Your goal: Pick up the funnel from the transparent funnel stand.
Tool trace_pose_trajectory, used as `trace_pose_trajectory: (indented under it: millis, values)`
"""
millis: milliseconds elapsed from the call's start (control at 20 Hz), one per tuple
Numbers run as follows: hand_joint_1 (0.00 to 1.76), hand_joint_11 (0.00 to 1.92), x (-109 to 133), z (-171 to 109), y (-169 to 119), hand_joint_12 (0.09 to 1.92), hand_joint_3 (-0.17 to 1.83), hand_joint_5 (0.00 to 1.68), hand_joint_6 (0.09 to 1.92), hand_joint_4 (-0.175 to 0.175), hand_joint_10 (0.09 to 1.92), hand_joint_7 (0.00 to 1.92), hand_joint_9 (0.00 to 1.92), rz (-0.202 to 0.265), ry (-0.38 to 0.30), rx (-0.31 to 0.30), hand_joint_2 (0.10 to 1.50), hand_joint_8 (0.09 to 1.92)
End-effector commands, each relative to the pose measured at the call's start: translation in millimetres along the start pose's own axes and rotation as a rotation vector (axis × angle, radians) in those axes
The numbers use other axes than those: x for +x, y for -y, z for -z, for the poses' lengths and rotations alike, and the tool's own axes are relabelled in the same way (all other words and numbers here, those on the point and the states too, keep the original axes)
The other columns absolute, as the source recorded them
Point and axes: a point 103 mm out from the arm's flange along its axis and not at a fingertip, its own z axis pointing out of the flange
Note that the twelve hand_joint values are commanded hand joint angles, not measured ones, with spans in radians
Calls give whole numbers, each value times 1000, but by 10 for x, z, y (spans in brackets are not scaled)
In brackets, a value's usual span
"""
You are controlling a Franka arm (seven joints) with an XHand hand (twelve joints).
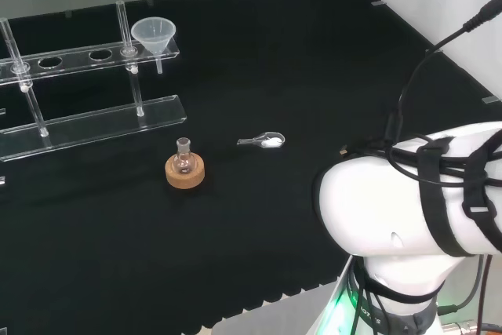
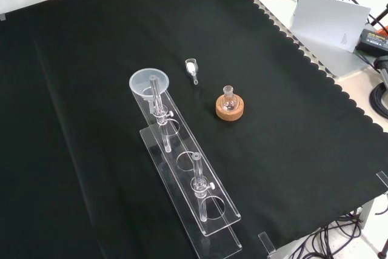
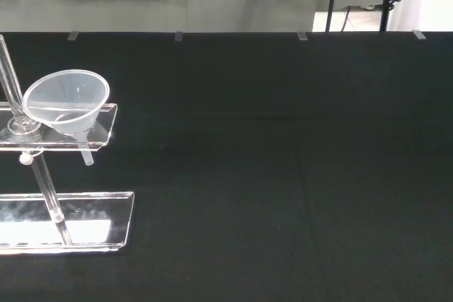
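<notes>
Now, as I see it:
Funnel (image 1: 153, 34): seated in the funnel stand (image 1: 94, 123), right end in head view.
Hand: I cannot tell its state.

A small round glass flask (image 1: 183, 161) stands upright in a cork ring (image 1: 185, 172) out on the black cloth (image 1: 259, 225), well away from every edge. Near it lies a little clear scoop (image 1: 264, 141) with something white in its bowl. The two do not touch. In the front view the scoop (image 2: 191, 68) lies farther off than the flask (image 2: 228, 97) in its ring (image 2: 230, 109). The cloth's edge by the arm is cut in little waves.
</notes>
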Motion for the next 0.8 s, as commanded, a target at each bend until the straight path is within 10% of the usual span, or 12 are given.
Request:
trace_pose_trajectory:
  millis: [50,800]
  values:
    - [221,0,4,-4,-29,87,304,0,87,95,87,0,0,3,7,-15,534,87]
    - [269,0,401,-166,-569,87,99,0,87,82,87,0,0,63,-70,-123,601,87]
